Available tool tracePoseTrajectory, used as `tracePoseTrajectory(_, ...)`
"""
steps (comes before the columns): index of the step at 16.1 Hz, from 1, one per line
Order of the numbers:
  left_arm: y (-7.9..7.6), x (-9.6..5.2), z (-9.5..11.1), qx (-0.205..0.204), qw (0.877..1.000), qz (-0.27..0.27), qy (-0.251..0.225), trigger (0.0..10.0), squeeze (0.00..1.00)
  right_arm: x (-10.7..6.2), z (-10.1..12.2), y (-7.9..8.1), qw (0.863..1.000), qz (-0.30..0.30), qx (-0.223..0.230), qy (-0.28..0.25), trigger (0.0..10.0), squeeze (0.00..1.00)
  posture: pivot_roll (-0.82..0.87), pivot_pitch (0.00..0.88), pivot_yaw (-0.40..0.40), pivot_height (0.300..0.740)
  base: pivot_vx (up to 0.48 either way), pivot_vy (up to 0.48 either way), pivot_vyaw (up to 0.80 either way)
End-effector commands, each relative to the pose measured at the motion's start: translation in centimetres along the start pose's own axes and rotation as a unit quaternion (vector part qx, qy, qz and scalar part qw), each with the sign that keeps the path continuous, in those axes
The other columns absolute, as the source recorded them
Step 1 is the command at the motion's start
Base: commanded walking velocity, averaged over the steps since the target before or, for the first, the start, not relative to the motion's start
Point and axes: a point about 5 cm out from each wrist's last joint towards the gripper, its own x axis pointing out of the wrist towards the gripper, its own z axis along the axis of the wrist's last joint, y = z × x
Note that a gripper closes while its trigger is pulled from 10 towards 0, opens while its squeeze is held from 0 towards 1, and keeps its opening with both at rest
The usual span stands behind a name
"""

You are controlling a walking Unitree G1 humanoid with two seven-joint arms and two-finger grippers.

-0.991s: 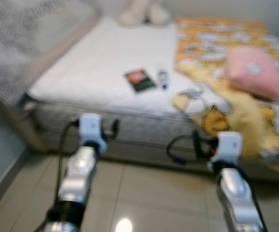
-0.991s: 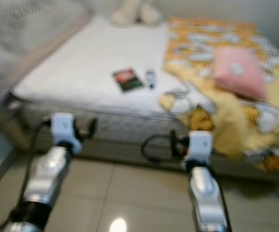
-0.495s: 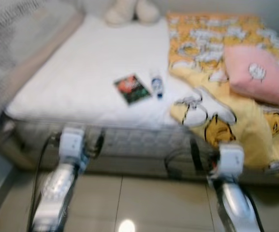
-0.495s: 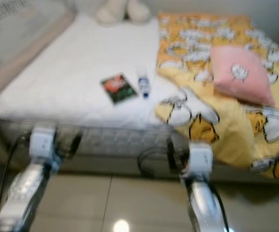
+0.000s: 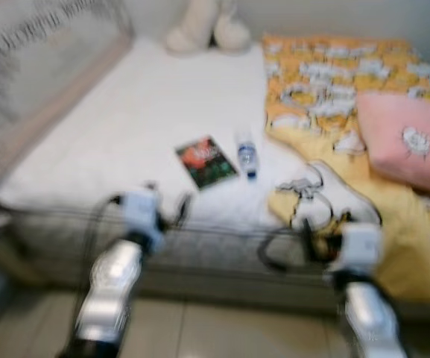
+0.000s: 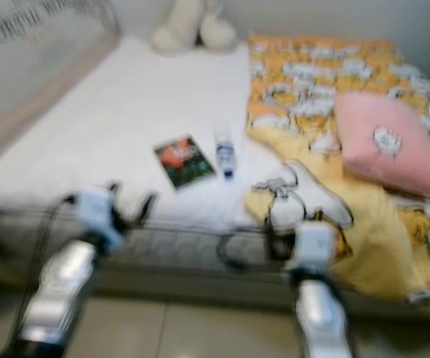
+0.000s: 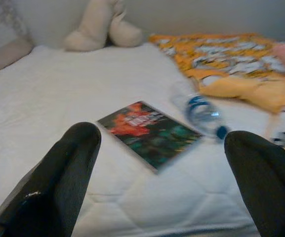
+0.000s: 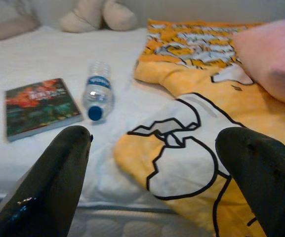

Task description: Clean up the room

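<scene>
Both arms are raised in front of the bed's near edge; head views are blurred. Left gripper (image 7: 162,163): its 2 black fingers (image 7: 58,177) stand spread wide, holding nothing and touching nothing. Right gripper (image 8: 152,163): also spread wide and empty. Neither tool reaches the mattress (image 5: 125,127); both sit near its front edge, above the floor (image 5: 200,332). The book (image 5: 206,162) lies flat on the white mattress, cover up, red and green print, beyond the left gripper and slightly toward the robot's right. The water bottle (image 5: 247,156) lies on its side just beside the book, on the book's right, blue cap toward the robot; whether the 2 touch cannot be told. To the right, a yellow-orange cartoon blanket (image 5: 326,89) covers that half of the bed and spills over the front edge, with a pink pillow (image 5: 408,142) resting on it. A cream plush toy (image 5: 203,26) sits at the far end of the mattress. The right wrist view resolves the bottle's blue label and the blanket's black-outlined white figure (image 8: 182,153), which the head views smear.
</scene>
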Motion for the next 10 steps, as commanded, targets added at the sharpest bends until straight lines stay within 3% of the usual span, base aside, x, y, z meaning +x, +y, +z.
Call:
tracePoseTrajectory(1,-0.8,0.5,0.6,-0.001,1.0,-0.01,-0.009,10.0,0.0,0.1,0.1,-1.0,1.0,-0.016,-0.005,0.0,10.0,0.0,-0.07,0.0,0.043,0.74,0.48,0.0,0.0)
tracePoseTrajectory(8,-0.8,1.2,1.3,-0.003,1.0,-0.012,-0.013,10.0,0.0,0.5,0.3,-0.8,1.0,-0.029,0.006,-0.004,10.0,0.0,-0.06,0.0,0.04,0.74,0.48,0.0,0.0)
tracePoseTrajectory(10,-0.8,1.2,1.3,-0.004,1.0,-0.013,-0.011,10.0,0.0,1.3,0.6,-0.5,1.0,-0.026,0.006,-0.002,10.0,0.0,-0.04,0.0,0.043,0.74,0.48,0.0,0.0)
